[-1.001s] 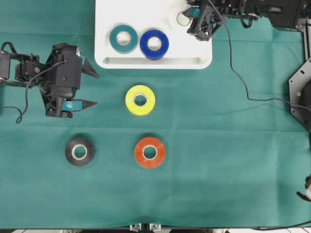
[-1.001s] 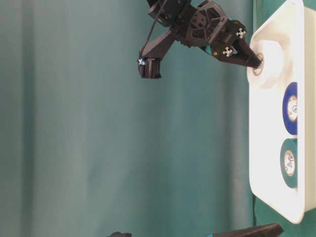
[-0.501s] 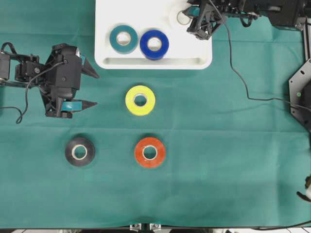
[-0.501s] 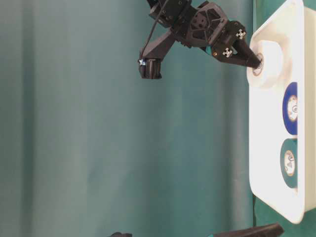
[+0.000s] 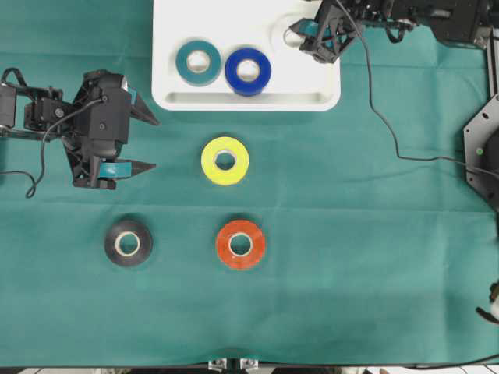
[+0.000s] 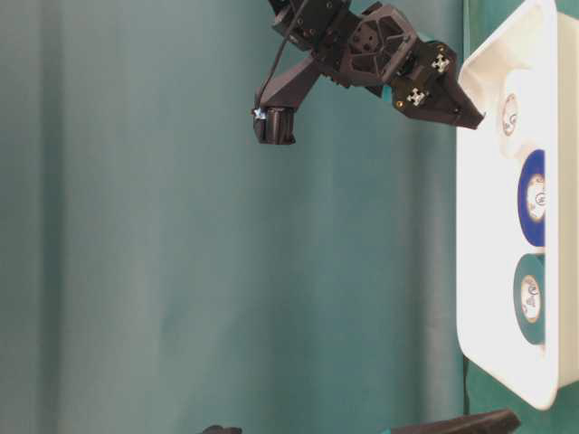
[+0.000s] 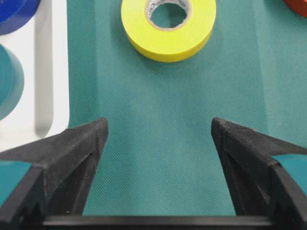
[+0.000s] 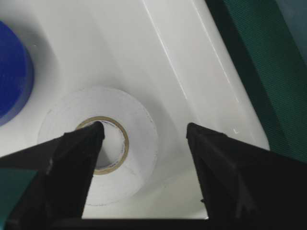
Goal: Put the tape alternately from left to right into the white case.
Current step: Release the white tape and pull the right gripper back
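The white case (image 5: pixel 246 100) sits at the far edge of the table cloth (image 5: pixel 351 234), in the middle of the overhead view. Three rolls lie flat inside it in a row: the teal roll (image 5: pixel 198 61) on the left, the blue roll (image 5: pixel 248 71) just beside it, touching or nearly so, and the white roll (image 5: pixel 290 29) to the right near the far right corner, apart from the other two.

On the cloth in front of the case lies the yellow roll (image 5: pixel 225 160), close to the case's near rim. Nearer the front edge lie the black roll (image 5: pixel 128 242) on the left and the red-orange roll (image 5: pixel 240 245) on the right, well apart, the latter almost directly in front of the yellow one.
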